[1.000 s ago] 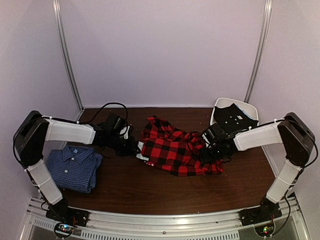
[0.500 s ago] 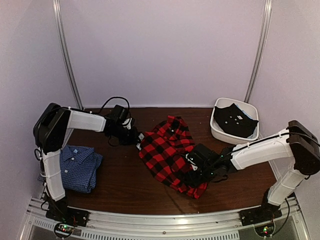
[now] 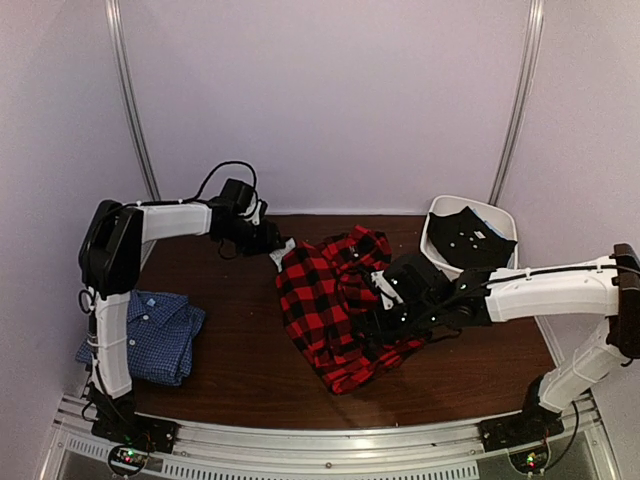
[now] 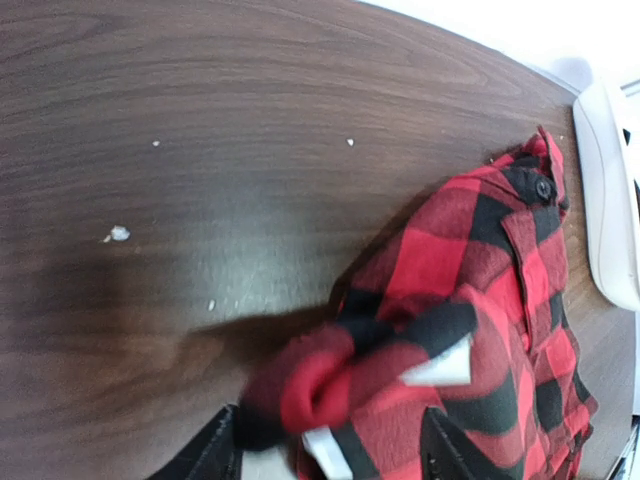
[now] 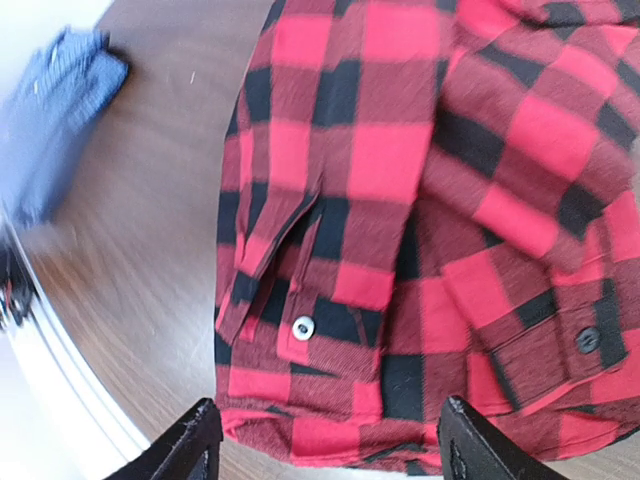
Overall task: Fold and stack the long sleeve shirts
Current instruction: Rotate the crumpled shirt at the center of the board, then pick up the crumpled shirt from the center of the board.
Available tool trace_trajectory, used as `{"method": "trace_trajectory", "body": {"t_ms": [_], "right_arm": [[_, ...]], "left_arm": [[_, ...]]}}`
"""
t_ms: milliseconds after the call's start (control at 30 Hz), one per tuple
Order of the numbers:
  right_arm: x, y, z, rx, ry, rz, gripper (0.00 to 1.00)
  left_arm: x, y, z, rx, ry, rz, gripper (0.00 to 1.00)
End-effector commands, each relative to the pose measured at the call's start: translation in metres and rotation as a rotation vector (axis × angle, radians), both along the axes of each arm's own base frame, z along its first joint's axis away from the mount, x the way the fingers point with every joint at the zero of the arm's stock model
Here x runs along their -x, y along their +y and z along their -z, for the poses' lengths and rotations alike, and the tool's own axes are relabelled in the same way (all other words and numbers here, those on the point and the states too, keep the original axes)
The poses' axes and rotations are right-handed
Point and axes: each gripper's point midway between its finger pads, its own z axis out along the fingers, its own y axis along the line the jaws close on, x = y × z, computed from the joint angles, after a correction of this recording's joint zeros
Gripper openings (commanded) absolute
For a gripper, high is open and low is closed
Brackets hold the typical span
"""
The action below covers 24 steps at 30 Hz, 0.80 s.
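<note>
The red-and-black plaid shirt (image 3: pixel 335 305) lies rumpled mid-table, stretched from the far left toward the near edge. My left gripper (image 3: pixel 268 240) is at its far-left corner; in the left wrist view the gripper (image 4: pixel 330 460) stands open, a blurred bunch of plaid shirt (image 4: pixel 470 300) loose between its fingers. My right gripper (image 3: pixel 385 310) hovers over the shirt's near right part. The right wrist view shows this gripper (image 5: pixel 330 445) open above the flat hem and a white button of the plaid shirt (image 5: pixel 400 180). The blue check shirt (image 3: pixel 150 335) sits folded at the near left, and shows blurred (image 5: pixel 50 120) in the right wrist view.
A white bin (image 3: pixel 500 222) holding a dark garment (image 3: pixel 468 238) stands at the far right, its rim (image 4: pixel 605 200) also in the left wrist view. Black cables loop behind the left wrist. Vertical frame posts flank the back wall.
The left gripper carried the shirt's corner toward the back and opened its jaws. The right arm moved from the shirt's right side up onto it. The plaid shirt shifted and stretched lengthwise.
</note>
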Motion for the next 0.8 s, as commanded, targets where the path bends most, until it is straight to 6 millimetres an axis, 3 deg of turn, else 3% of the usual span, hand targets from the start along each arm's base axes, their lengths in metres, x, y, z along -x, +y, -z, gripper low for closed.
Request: {"method": "trace_trajectory", "body": {"t_ms": [0, 100, 267, 533, 767], "right_arm": [[-0.031, -0.021, -0.021, -0.073, -0.053, 0.124, 0.75], [-0.047, -0.036, -0.026, -0.103, -0.076, 0.183, 0.75], [-0.070, -0.062, -0.023, -0.090, -0.094, 0.257, 0.74], [-0.087, -0.091, -0.006, -0.005, -0.108, 0.296, 0.74], [-0.090, -0.099, 0.006, 0.015, -0.101, 0.317, 0.73]], "left_arm": [[0.029, 0.012, -0.038, -0.069, -0.070, 0.012, 0.65], [0.061, 0.010, -0.042, -0.090, -0.061, 0.027, 0.69], [0.116, -0.012, -0.042, -0.088, -0.032, 0.066, 0.72], [0.189, -0.087, -0.030, -0.102, -0.011, 0.232, 0.72], [0.228, -0.141, 0.012, -0.226, 0.024, 0.350, 0.73]]}}
